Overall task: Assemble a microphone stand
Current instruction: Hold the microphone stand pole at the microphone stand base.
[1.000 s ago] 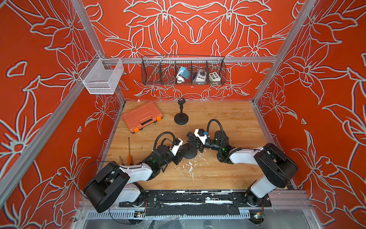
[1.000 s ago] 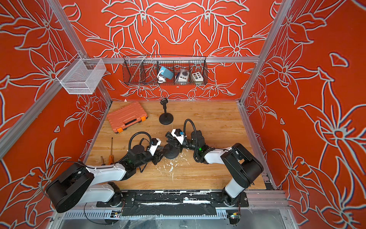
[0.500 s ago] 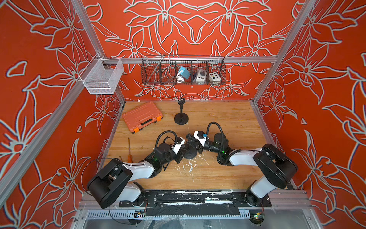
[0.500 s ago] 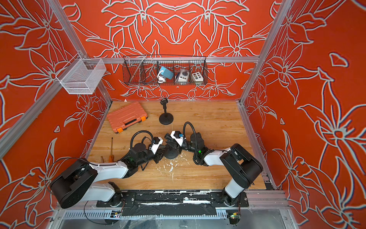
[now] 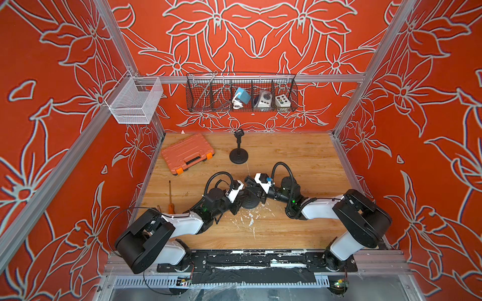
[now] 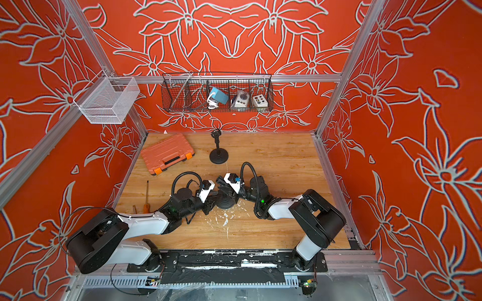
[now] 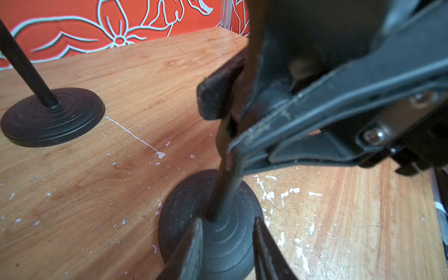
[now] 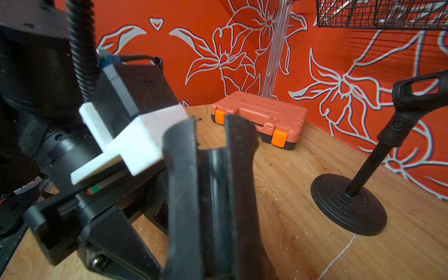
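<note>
In both top views a black round base (image 5: 251, 202) (image 6: 226, 203) sits on the wooden floor between my two arms. A thin black pole (image 7: 224, 169) stands in its centre hole, leaning a little. My right gripper (image 8: 211, 135) (image 5: 251, 185) is shut on the pole (image 8: 215, 174) above the base. My left gripper (image 7: 226, 234) (image 5: 238, 200) is low at the base (image 7: 213, 240). Its fingers (image 7: 191, 249) are part open above the stepped dome, not closed on anything.
A second, assembled microphone stand (image 5: 238, 155) (image 8: 349, 206) with a clip on top stands behind. An orange tool case (image 5: 187, 153) lies back left. A screwdriver (image 5: 170, 194) lies by the left wall. Wire baskets (image 5: 241, 92) hang on the back wall.
My left gripper has stayed almost still over the base and its jaws have narrowed. The right gripper has stayed shut on the pole, shifting slightly left.
</note>
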You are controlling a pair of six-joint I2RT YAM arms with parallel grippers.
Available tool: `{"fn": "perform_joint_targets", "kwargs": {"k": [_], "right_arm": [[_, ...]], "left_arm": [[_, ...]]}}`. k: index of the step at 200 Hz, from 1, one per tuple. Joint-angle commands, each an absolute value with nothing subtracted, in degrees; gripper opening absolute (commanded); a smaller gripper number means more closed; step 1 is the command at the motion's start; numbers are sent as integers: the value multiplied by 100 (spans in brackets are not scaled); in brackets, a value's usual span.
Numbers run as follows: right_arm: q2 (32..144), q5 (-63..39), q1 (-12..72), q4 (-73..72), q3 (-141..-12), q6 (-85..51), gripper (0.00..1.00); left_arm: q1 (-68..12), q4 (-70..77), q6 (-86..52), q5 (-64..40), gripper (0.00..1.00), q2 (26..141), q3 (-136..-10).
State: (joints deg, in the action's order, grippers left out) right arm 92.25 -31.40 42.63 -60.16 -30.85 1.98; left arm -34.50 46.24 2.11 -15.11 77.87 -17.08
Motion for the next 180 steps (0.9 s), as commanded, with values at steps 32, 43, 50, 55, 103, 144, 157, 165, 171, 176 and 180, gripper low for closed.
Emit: {"fn": "perform_joint_targets", "kwargs": {"k": [32, 43, 50, 55, 103, 144, 157, 165, 171, 176, 180], "right_arm": [[9410, -2448, 4331, -5365, -2951, -308, 0], [9367, -2258, 4345, -5330, -2952, -455, 0], [9324, -2091, 4373, -5232, -2956, -501, 0], [9283, -1944, 4402, -5144, -2964, -506, 0], [9082, -789, 4594, -4786, -2822, -763, 0], [8987, -42, 4883, -4482, -2896, -706, 0], [8926, 181, 4963, -4421, -2908, -710, 0], [8892, 283, 5003, -4330, -2940, -704, 0], [8872, 337, 5028, -4226, -2974, -697, 0], [8856, 387, 5049, -4153, -3008, -695, 0], [8849, 421, 5075, -4097, -3025, -692, 0]], "left_arm": [[-3428, 4989, 393, -1669, 33, 8148, -1845], [-3428, 5062, 396, -1705, 33, 8231, -1901], [-3428, 5109, 396, -1716, 33, 8288, -1929], [-3428, 5145, 397, -1722, 32, 8317, -1945], [-3428, 5296, 400, -1770, 32, 8471, -1993], [-3428, 5334, 456, -1769, 32, 8497, -1960], [-3433, 5318, 494, -1766, 31, 8456, -1937], [-3436, 5322, 518, -1763, 31, 8428, -1918], [-3432, 5318, 555, -1777, 31, 8393, -1902], [-3436, 5330, 577, -1802, 30, 8373, -1886], [-3432, 5331, 600, -1820, 30, 8364, -1870]]}}
